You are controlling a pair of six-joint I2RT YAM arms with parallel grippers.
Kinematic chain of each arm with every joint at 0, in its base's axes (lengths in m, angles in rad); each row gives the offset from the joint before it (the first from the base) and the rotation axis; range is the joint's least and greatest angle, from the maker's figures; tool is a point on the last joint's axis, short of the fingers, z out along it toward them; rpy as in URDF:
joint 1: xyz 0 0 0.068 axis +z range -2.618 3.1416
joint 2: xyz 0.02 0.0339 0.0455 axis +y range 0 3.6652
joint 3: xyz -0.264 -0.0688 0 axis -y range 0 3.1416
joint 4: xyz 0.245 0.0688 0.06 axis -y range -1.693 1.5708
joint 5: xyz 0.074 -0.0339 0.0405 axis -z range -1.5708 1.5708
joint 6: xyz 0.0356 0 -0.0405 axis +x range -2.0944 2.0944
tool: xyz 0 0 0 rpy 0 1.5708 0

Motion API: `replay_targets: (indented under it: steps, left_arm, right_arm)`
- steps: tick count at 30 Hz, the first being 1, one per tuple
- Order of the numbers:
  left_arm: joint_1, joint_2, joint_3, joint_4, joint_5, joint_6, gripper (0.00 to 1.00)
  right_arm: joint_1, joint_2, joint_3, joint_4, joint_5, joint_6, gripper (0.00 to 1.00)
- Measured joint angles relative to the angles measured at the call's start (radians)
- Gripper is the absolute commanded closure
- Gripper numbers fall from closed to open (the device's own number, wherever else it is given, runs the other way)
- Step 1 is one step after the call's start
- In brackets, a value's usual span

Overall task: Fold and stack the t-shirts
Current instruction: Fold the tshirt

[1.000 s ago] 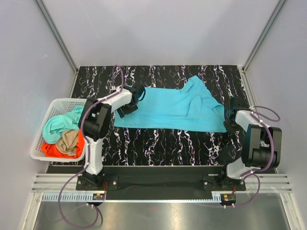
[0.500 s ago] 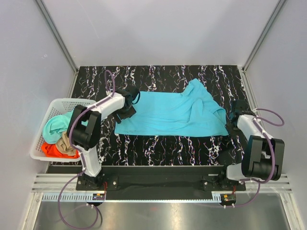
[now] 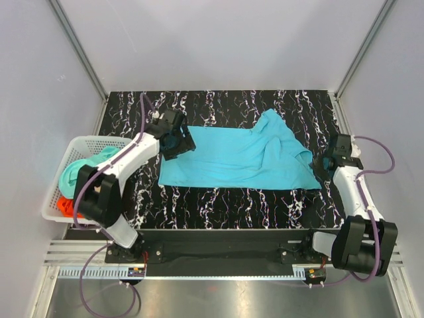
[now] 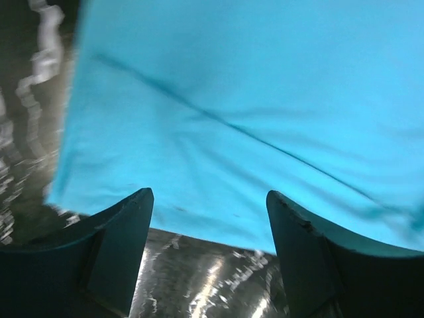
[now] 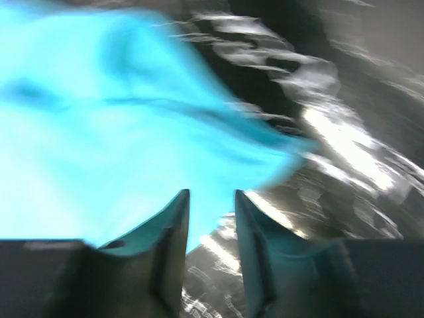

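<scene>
Cyan t-shirt (image 3: 238, 156) lies spread on the surface (image 3: 232, 205), its edge just ahead of the left pincer (image 4: 209, 199), which gapes wide and empty; the right pincer (image 5: 212, 195), narrowly parted, faces the opposite corner. Uneven pulls could skew the fold, I judge. Right wrist view is blurred, but shows no contact

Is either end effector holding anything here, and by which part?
Left end effector is open, holding nothing. Right end effector is raised near an edge of the cyan t-shirt; it holds nothing.
</scene>
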Motion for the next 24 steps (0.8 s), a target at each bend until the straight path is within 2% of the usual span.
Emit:
replay_targets:
  steps: [4, 8, 10, 17, 24]
  left_arm:
    - [-0.006, -0.128, -0.077, 0.185, 0.209, 0.105, 0.22]
    - [-0.011, -0.159, -0.082, 0.283, 0.36, 0.183, 0.22]
    - [-0.011, -0.147, -0.059, 0.281, 0.395, 0.233, 0.22]
    - [0.008, -0.02, 0.13, 0.239, 0.386, 0.363, 0.24]
    - [0.05, 0.102, 0.205, 0.221, 0.378, 0.407, 0.25]
  right_arm:
    - [-0.002, -0.014, 0.015, 0.166, -0.313, -0.16, 0.59]
    - [0.0, 0.156, 0.153, 0.227, -0.538, -0.275, 0.56]
    - [0.0, 0.266, 0.235, 0.256, -0.613, -0.315, 0.48]
    - [0.013, 0.55, 0.516, 0.31, -0.705, -0.424, 0.43]
    - [0.034, 0.899, 0.933, 0.297, -0.727, -0.475, 0.45]
